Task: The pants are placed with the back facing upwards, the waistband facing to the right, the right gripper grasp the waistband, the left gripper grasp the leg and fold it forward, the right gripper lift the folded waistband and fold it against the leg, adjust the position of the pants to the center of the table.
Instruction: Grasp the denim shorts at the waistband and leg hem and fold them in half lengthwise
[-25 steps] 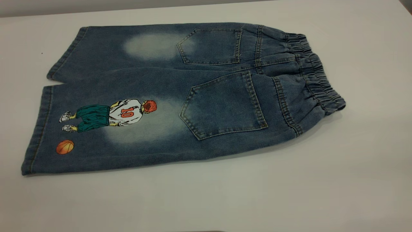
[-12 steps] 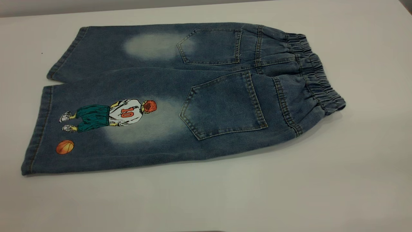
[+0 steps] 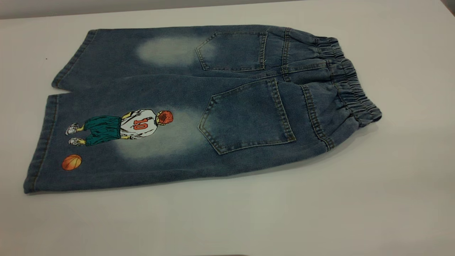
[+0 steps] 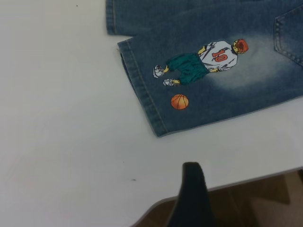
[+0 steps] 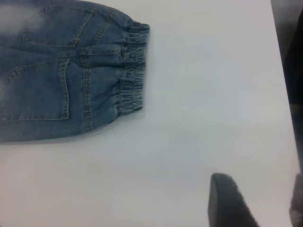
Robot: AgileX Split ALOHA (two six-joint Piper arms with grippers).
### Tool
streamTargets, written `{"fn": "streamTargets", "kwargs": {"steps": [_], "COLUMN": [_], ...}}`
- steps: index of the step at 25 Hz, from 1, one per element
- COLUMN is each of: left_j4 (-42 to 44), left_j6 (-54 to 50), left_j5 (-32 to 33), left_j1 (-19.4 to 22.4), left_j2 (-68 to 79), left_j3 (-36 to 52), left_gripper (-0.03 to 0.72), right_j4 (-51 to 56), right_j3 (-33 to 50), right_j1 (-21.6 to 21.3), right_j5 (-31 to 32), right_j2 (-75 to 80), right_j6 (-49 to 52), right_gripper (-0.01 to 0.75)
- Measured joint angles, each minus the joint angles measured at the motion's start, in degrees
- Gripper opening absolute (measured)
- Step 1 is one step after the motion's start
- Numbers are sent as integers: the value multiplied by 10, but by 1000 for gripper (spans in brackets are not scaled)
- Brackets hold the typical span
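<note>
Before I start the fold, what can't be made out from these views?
- Left gripper: left wrist view shows one dark finger, cut off by the edge; open or shut unclear.
- Right gripper: two dark fingers show in the right wrist view, apart.
- Both arms: outside the exterior view.
- Pants front: face down against the table.

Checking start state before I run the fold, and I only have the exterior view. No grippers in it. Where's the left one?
Observer: One dark finger of the left gripper shows in its wrist view, above the table's near edge, clear of the pants.
Operator: What's closest to it?
Observer: The printed leg's hem corner, near the orange basketball.
Operator: And the right?
Observer: The right gripper shows two fingers, over bare table, apart from the waistband. Neither holds anything.
</note>
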Motion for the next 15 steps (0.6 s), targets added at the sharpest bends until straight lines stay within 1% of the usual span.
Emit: {"fn": "streamTargets", "kwargs": {"steps": [15], "left_j4": [-11], "left_j6": [0], "left_j5": [0], "left_j1": [0], "left_j2": [0], "left_j3": [0], "left_gripper": [517], "right_j4": [4], "right_j3": [0], "right_j1": [0], "right_j5": [0], "right_j2": [0], "right_j6": [0], "right_gripper": [240]}}
